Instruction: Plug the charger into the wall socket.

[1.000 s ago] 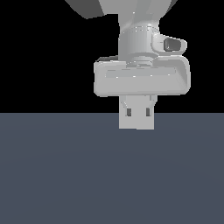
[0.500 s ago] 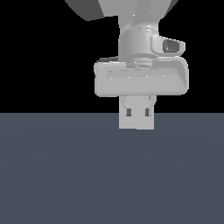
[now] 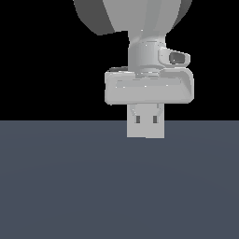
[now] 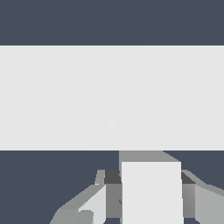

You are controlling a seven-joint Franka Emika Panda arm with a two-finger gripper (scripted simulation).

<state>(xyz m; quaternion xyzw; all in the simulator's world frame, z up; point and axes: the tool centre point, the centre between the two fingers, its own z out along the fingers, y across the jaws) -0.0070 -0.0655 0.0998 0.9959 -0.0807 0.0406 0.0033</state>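
In the exterior view the wall socket is a light-grey upright square plate, standing right under the robot hand. The fingers show faintly in front of it there. In the wrist view the socket fills a wide pale band. The charger, a white block, sits between the two fingers of my gripper, its far end at the band's edge. The fingers lie against its sides, shut on it. The prongs do not show.
A flat dark blue-grey floor spreads under everything, with a black background above it. Nothing else stands in view.
In the exterior view the hand has sunk a little and looks slightly smaller. The socket plate has stayed in place.
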